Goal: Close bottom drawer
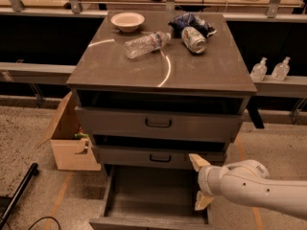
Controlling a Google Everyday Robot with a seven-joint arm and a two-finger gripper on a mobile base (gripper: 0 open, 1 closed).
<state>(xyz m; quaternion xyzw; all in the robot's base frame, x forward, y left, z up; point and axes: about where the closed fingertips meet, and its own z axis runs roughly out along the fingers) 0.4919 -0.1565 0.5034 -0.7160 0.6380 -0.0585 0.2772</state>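
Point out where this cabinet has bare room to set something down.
Cabinet top: front half bare, from the bottle to the front edge. Bottom drawer: floor bare left of the hand, which sits open at its right wall. Crowded along the back: bowl, bottle, can, blue bag.

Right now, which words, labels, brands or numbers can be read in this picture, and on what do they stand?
No text can be read.
Can on the cabinet top: print too blurred.
Blue bag behind it: print too blurred.
Gripper, open, at the bottom drawer's right edge: no marking.
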